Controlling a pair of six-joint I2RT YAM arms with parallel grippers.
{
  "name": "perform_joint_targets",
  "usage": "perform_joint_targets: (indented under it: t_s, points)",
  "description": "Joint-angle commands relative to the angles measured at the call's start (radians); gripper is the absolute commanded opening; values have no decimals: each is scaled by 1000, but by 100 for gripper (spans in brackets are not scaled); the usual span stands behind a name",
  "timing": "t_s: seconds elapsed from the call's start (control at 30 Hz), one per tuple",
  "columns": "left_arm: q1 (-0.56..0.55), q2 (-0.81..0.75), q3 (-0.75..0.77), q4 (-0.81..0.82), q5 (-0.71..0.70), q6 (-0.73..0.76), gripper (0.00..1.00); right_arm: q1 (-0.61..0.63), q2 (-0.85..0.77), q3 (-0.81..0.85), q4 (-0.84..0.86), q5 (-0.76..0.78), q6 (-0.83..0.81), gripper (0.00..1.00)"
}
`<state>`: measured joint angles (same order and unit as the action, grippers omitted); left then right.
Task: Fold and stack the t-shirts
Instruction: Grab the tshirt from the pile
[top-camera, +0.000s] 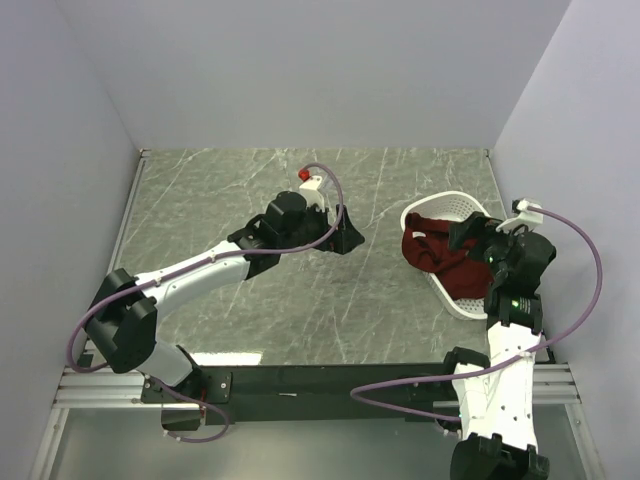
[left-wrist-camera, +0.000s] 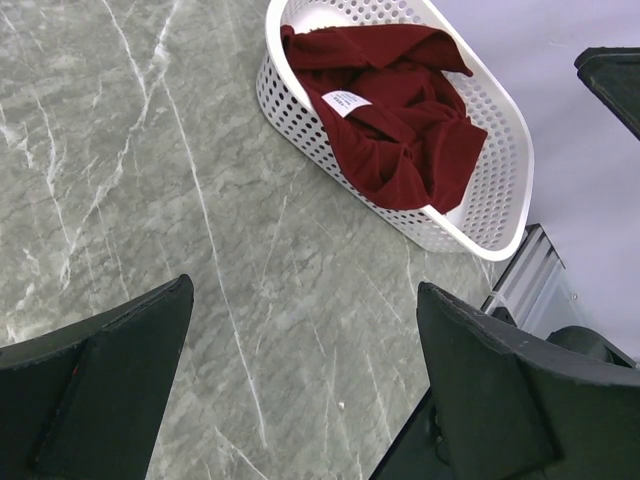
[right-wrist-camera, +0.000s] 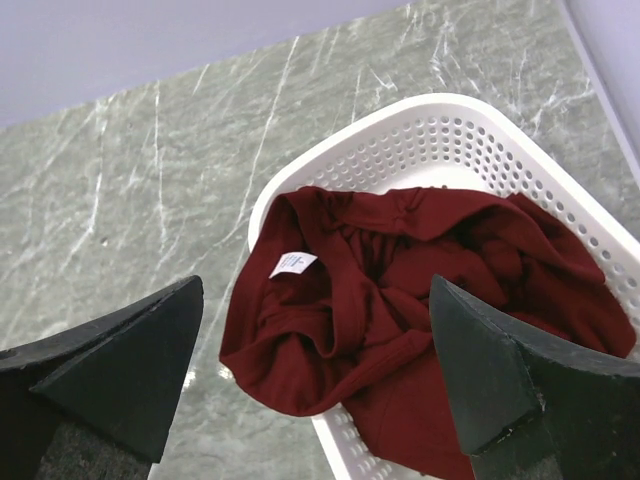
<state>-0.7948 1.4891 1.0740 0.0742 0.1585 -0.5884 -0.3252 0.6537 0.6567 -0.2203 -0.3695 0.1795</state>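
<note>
A crumpled dark red t-shirt (top-camera: 428, 255) (left-wrist-camera: 390, 120) (right-wrist-camera: 400, 300) lies bunched in the white mesh basket (top-camera: 445, 200) (left-wrist-camera: 500, 170) (right-wrist-camera: 470, 130) at the right of the table. One fold hangs over the basket's left rim, and a white label (right-wrist-camera: 290, 263) shows at the collar. My right gripper (top-camera: 478, 240) (right-wrist-camera: 315, 285) hovers open just above the shirt, touching nothing. My left gripper (top-camera: 345, 232) (left-wrist-camera: 305, 290) is open over bare marble at mid-table, left of the basket, with nothing between its fingers.
The grey-green marble tabletop (top-camera: 250, 190) is walled in by pale panels at the left, back and right. The basket stands close to the right wall. A metal rail (top-camera: 300, 385) runs along the near edge by the arm bases.
</note>
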Motion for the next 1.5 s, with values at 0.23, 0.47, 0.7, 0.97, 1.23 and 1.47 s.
perform_joint_targets:
  t_s: [0.23,0.47,0.7,0.97,1.23,1.47]
  points:
    - [-11,-43,17,41,-20,1,99,-5,-8,32,53,-11,8,100]
    - [-40,103,134,59,44,-79,100,-18,56,55,-91,-248,-374,97]
    - [-110,425,418,-71,-23,-181,92,-31,69,49,-106,-332,-393,94]
    - [-144,617,624,-194,-45,-260,84,-38,80,55,-113,-342,-387,94]
    - [-144,686,675,-136,15,-320,51,-41,77,55,-114,-350,-385,94]
    - [-144,640,685,-85,44,-298,11,-43,70,54,-114,-358,-382,94]
